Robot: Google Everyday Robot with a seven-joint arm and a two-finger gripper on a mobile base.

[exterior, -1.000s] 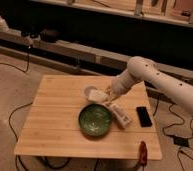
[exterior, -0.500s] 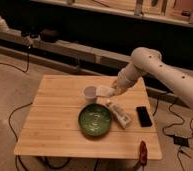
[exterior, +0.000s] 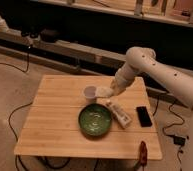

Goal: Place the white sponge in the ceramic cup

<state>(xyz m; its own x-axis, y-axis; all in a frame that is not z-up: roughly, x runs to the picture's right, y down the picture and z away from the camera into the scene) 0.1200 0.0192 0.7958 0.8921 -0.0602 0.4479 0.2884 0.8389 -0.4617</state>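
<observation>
The pincer (exterior: 108,91) was clenched on the sponge (exterior: 103,92), just at three o'clock of the cup (exterior: 90,93). Released there, the sponge might catch the rim and tip the cup, or tumble toward the bowl (exterior: 95,120) at six o'clock.

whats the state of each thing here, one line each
pincer: shut on the white sponge, just right of the ceramic cup
white sponge: held, beside the cup's rim, not in it
ceramic cup: upright on the table
green bowl: upright, looks empty
white tube: lying flat by the bowl
black phone: lying flat
</observation>
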